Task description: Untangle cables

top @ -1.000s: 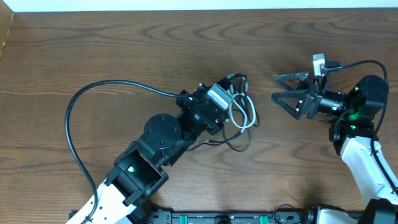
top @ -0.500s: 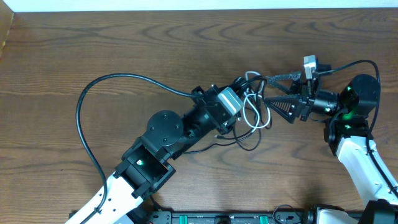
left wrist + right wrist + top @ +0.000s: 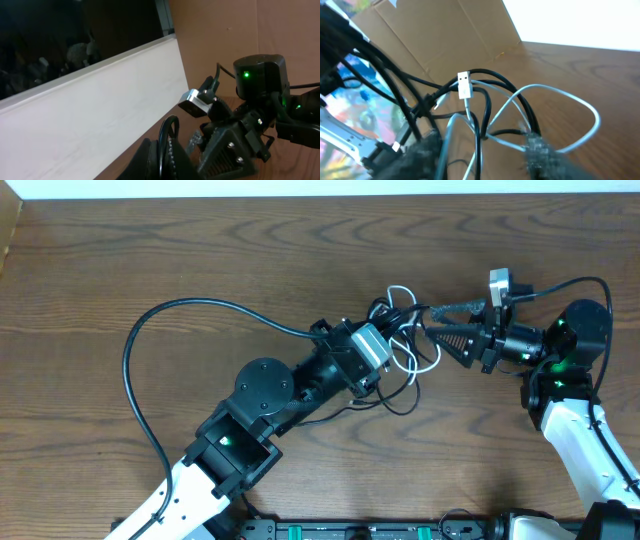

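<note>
- Two arms are over the table (image 3: pixel 200 250), and the cables (image 3: pixel 396 310) are bunched in one knot right of centre, directly between the two claws.
- One white cable (image 3: pixel 428 361) is thrown into loops above and below the knot. In the right wrist view one small white plug (image 3: pixel 464 85) stands up in the middle of it.
- The black cables (image 3: pixel 398 408) cross in several strands, too tangled to count the cords. One slack black loop trails onto the table below the knot.
- On the left claw (image 3: pixel 162 157) the fingers are drawn close together with a black loop rising from between them, so it is pinching the cables.
- On the right claw (image 3: pixel 432 321) both fingers are half open and closing at the knot's right edge. Black and white strands run across the gap between them.
</note>
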Controlling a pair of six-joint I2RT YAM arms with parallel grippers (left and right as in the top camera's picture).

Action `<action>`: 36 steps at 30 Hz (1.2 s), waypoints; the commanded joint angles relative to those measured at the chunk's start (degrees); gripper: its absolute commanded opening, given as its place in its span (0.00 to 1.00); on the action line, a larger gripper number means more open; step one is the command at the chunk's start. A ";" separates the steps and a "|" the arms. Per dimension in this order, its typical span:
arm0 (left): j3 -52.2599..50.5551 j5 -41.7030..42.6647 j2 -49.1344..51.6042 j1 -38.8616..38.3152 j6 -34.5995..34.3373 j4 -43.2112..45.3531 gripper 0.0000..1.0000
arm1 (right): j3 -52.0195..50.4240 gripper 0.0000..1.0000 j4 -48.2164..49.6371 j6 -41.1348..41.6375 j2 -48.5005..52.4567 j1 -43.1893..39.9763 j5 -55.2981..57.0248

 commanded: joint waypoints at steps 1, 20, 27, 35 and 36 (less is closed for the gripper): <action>1.49 -0.20 -0.22 0.26 -0.35 0.96 0.07 | -0.11 0.39 -0.02 -0.61 0.33 0.22 -0.50; 1.49 -21.00 -0.28 0.24 -0.31 -0.17 0.07 | -0.13 0.01 -0.33 -2.91 0.33 -0.24 -2.03; 1.49 -37.48 -0.52 0.24 -0.33 -1.46 0.08 | -0.11 0.01 -11.72 -2.93 0.33 -2.67 7.61; 1.49 -46.23 -2.95 0.24 -0.35 -5.77 0.08 | -0.11 0.01 -26.56 -4.92 0.33 -7.17 18.84; 1.49 -46.23 -3.21 0.24 -0.35 -5.81 0.08 | -0.11 0.01 -26.91 -5.09 0.33 -7.37 18.82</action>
